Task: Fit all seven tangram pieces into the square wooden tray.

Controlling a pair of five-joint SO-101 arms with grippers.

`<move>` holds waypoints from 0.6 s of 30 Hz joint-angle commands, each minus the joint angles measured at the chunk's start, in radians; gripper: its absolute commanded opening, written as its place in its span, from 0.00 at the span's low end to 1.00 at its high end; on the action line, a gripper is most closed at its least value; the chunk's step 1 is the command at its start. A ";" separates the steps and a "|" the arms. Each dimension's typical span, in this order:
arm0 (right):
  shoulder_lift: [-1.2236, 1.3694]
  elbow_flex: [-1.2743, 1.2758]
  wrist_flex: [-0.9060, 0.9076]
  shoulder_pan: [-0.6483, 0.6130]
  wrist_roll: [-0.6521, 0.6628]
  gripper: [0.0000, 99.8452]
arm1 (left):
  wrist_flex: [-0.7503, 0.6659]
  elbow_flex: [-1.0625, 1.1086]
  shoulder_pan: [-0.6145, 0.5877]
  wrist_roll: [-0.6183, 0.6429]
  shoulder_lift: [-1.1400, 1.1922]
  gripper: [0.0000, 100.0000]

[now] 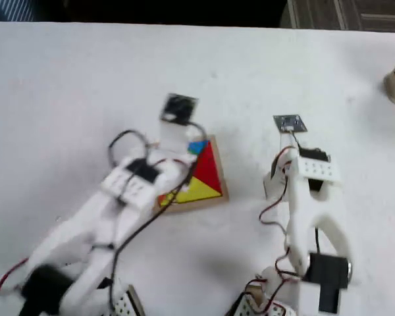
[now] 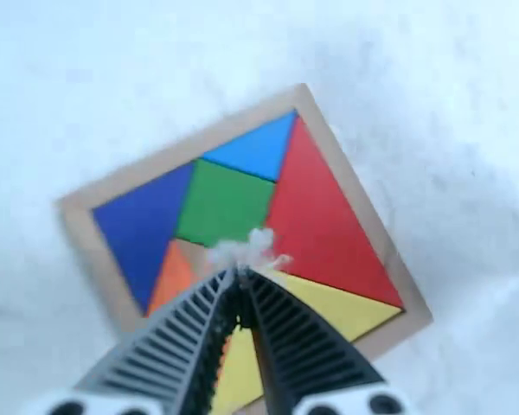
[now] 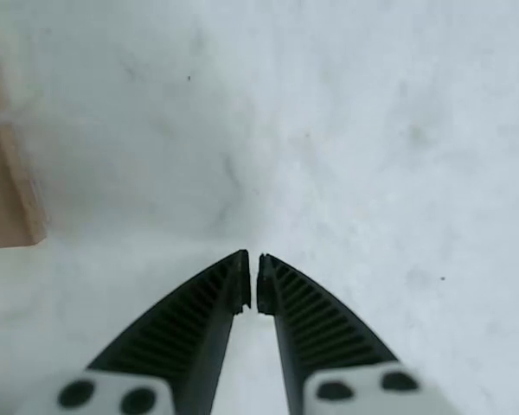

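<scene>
Now the left claw (image 2: 240, 281), pinched closed, hangs over the tray (image 2: 355, 199), hiding parts of its yellow piece (image 2: 346, 311) and orange piece (image 2: 173, 281); the whitish fleck at its tip is unclear. Right claw (image 3: 251, 281), closed too, sits over the table (image 3: 372, 130).

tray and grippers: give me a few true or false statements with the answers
1. The red triangle lies in the tray against the green square. True.
2. The left gripper is wide open above the tray. False: it is shut, tips together.
3. The right gripper is over bare table. True.
4. The yellow triangle lies on the table outside the tray. False: it sits in the tray, next to the red triangle.
5. The right gripper holds a tangram piece. False: it is shut on nothing.
</scene>
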 commanded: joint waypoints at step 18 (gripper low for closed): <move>-1.092 0.758 -0.211 -0.067 0.008 0.02 | 0.127 0.864 -0.539 -0.276 -1.359 0.03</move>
